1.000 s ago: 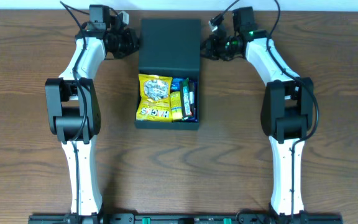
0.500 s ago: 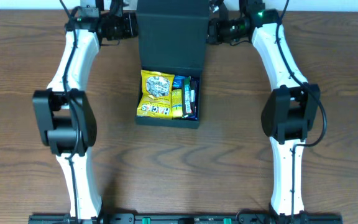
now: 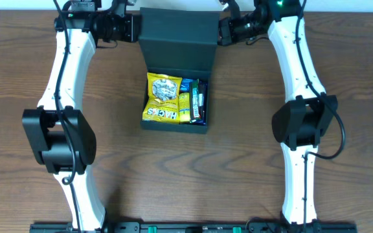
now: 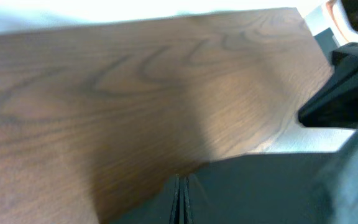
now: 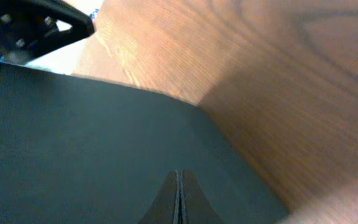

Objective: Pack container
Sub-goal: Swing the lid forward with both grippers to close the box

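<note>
— What has changed since a second ago?

— Both arms have reached farther toward the back edge of the brown wooden table (image 3: 238,162). The hinged flap lid (image 3: 177,39) of the dark teal-black matte rectangular container (image 3: 173,127) has come up off the table with them.

— Where is the container now?

— At the middle of the table, between the two arms. Its open tray is on the near side, with a yellow crinkly snack packet (image 3: 162,97) and some green and blue ones inside.

— And the grippers?

— The left gripper (image 3: 135,27) is at the lid's left edge and the right gripper (image 3: 221,31) at its right edge. On each, the two fingers are pressed together. They may be nipping the lid's thin edge or only pushing on it; the wrist views are too close to tell.

— What does the next move turn on?

— The tray and lid run in a line from near to far, and the hinge crosses that line from left to right. The tray lies toward the robot from both grippers, and neither arm is nearer to it. I'd judge the lid has to swing toward the robot, with both sides moving evenly.
</note>
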`<action>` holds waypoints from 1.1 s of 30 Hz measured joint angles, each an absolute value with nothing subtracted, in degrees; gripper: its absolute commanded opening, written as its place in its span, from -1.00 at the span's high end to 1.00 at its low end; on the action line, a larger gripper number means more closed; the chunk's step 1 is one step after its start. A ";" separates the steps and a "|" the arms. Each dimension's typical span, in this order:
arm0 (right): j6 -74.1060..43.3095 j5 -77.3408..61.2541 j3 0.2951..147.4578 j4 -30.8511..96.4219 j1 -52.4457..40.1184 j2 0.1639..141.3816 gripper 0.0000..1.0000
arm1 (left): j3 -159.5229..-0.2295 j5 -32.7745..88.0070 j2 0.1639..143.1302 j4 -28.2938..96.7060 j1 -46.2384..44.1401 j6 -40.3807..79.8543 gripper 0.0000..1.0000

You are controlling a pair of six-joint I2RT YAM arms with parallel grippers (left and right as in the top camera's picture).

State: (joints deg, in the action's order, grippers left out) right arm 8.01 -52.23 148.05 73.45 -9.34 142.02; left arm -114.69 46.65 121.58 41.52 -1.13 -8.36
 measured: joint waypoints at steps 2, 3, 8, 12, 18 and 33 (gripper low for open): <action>9.93 -51.42 149.51 76.71 -9.34 141.99 0.97 | -114.69 46.74 121.45 43.53 -0.56 -9.74 0.89; 10.85 -50.96 150.12 78.24 -9.34 141.99 0.97 | -114.69 46.78 121.25 44.45 -0.34 -10.44 0.89; 16.38 -49.12 152.75 86.41 -9.34 141.95 0.97 | -114.72 46.83 119.52 49.67 0.64 -14.76 0.89; 20.49 -47.92 153.12 91.68 -9.61 141.78 0.97 | -114.74 46.83 118.02 54.11 0.64 -18.63 0.89; 25.87 -46.48 153.16 96.82 -10.98 141.73 0.97 | -114.80 46.83 116.86 59.53 0.64 -23.97 0.89; 25.08 -34.59 153.38 95.88 -12.14 138.91 0.97 | -114.80 44.01 116.79 64.38 0.64 -27.29 0.88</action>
